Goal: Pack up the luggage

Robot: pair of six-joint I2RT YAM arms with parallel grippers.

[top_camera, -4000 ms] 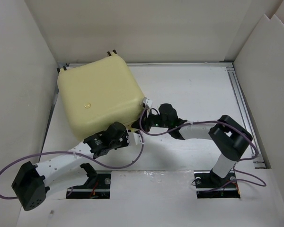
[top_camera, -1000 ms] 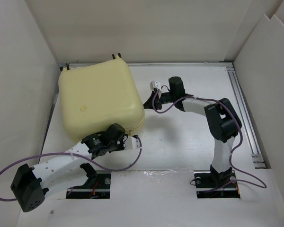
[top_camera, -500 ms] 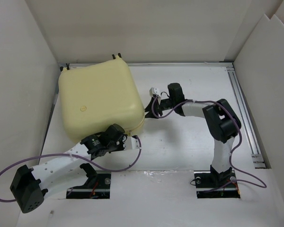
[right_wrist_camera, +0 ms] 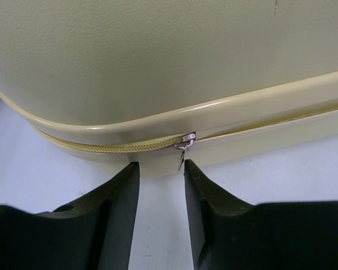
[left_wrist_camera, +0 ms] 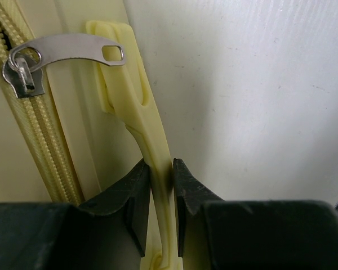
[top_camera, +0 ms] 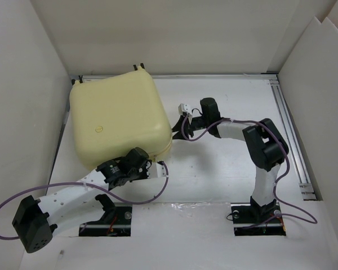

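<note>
Luggage [top_camera: 119, 121] is clamped by its smooth, curved plastic handle [left_wrist_camera: 132, 95] between the narrowly set jaws of the left gripper [left_wrist_camera: 160, 185]. The right gripper [right_wrist_camera: 160, 185] is held parted and empty, with a metal zip pull [right_wrist_camera: 184, 145] just ahead of its gap. Beyond, the rounded, pale yellow shell is seen only partly zipped on a white table [top_camera: 225, 169], enclosed by pale walls [top_camera: 174, 34].

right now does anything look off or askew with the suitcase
The luggage lies skewed to the table edges, at the far left. Its zipper slider sits partway along the seam: teeth show left of it, only a thin dark line right of it, so that stretch may be unzipped. Nothing spilled.
</note>
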